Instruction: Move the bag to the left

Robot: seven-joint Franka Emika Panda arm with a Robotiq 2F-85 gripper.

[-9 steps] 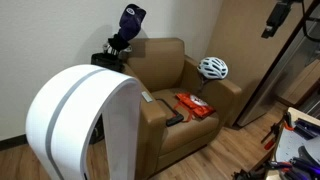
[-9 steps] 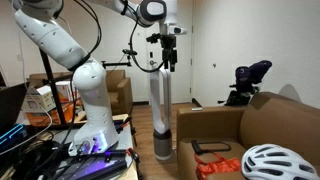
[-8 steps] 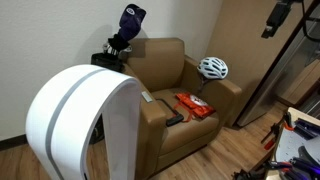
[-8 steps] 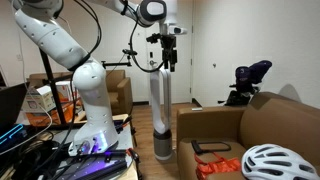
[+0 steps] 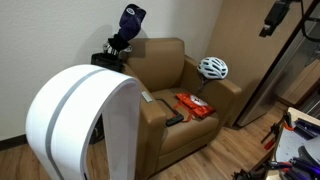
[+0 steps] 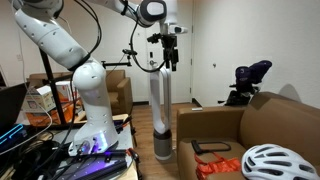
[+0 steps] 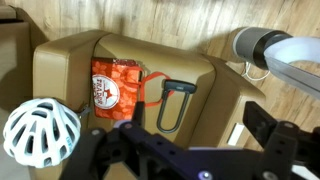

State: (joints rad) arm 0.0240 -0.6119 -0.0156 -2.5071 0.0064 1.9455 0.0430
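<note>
The orange-red bag (image 5: 197, 104) lies flat on the seat of a tan armchair (image 5: 160, 58). It also shows in the wrist view (image 7: 113, 82) with its white round logo, and at the seat's edge in an exterior view (image 6: 215, 168). My gripper (image 6: 168, 58) hangs high in the air, well above and away from the chair, near the top right corner in an exterior view (image 5: 272, 20). In the wrist view its fingers (image 7: 195, 130) are spread wide, open and empty, looking down on the seat.
A white bicycle helmet (image 7: 40, 130) rests on the chair's arm beside the bag (image 5: 213, 68). A black U-lock (image 7: 170, 105) lies on the seat next to the bag. A dark blue golf bag (image 5: 125, 40) stands behind the chair. A tall white rounded column (image 6: 160, 110) stands nearby.
</note>
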